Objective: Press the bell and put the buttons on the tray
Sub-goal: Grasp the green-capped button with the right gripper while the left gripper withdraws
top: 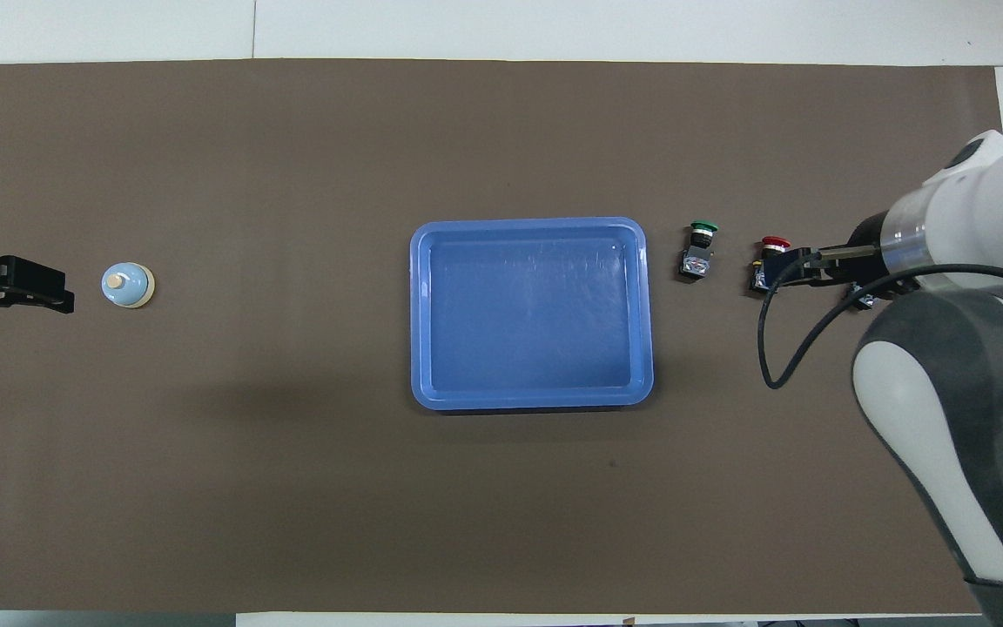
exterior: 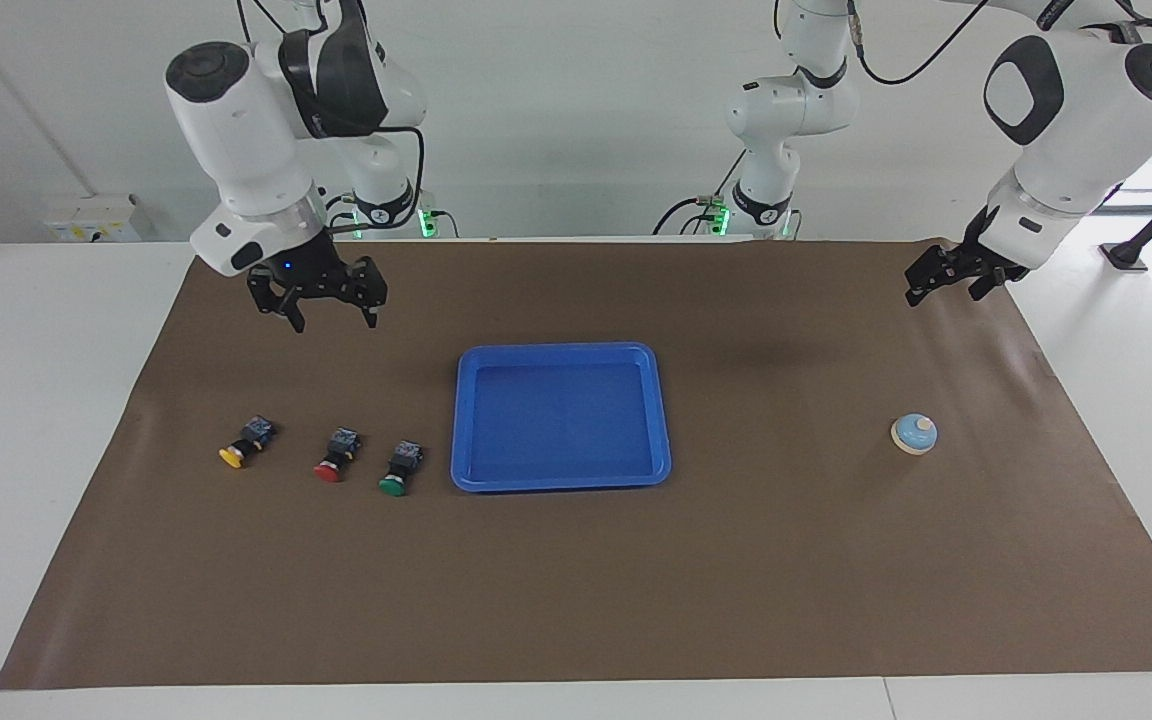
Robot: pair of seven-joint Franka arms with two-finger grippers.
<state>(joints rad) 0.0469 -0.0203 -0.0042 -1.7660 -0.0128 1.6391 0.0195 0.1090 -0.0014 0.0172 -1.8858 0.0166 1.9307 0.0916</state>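
Facing view shows the right gripper (exterior: 330,322) spread open and empty, raised over the row of three buttons, by the red and yellow ones. Below it lie the yellow button (exterior: 245,443), the red button (exterior: 337,455) and the green button (exterior: 401,469), each with its cap pointing away from the robots. The green one sits just beside the tray (exterior: 561,480). The right arm is clearly the nearer one. The left gripper (exterior: 948,281) waits, open, raised well clear of the bell (exterior: 914,434).
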